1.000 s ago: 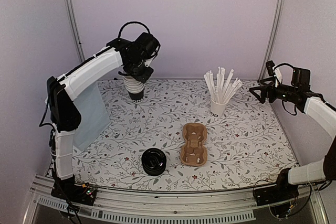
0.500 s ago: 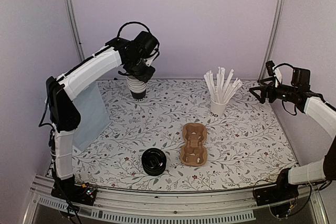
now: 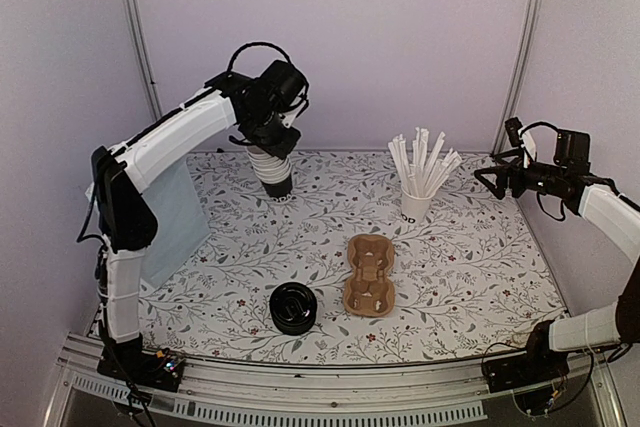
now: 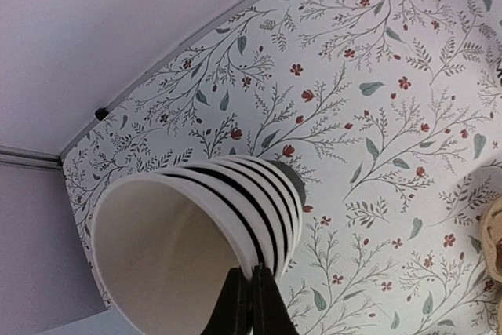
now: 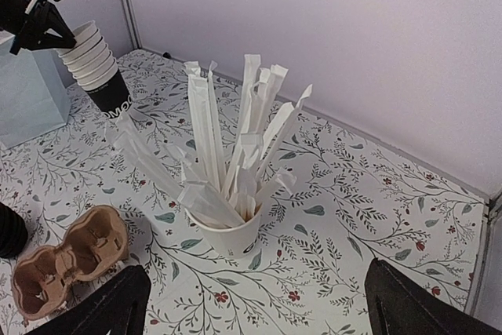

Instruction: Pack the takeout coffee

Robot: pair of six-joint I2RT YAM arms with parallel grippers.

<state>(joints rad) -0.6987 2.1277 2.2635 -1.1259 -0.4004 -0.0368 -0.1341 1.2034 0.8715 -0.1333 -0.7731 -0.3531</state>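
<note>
Entry: packing station, one moment. The left gripper (image 4: 249, 304) was found pinched almost shut on the rim of the top cup of the stack (image 3: 273, 169), the cup wall passing between its fingers. The stack was held tilted toward the back of the table (image 3: 480, 267), left of centre, with its black base low. Whether the base touched the table could not be told. A grip on one rim alone was judged suited to shifting or parting cups, not to bearing weight. The right gripper (image 5: 255, 292) was recorded spread wide and empty, hung well off to the right and faced toward the straw cup (image 5: 227, 229). It was judged to be kept there out of the left arm's way. A stack of black lids was noted near the front edge, just left of the carrier (image 3: 368, 274) and apart from it, gripped by nothing. Only its round black top and black wall were shown. The carrier's wells were seen unfilled, so packing was judged not yet begun. A pale blue bag (image 3: 175, 217) was listed at the left edge, presumably set by for the last step.
</note>
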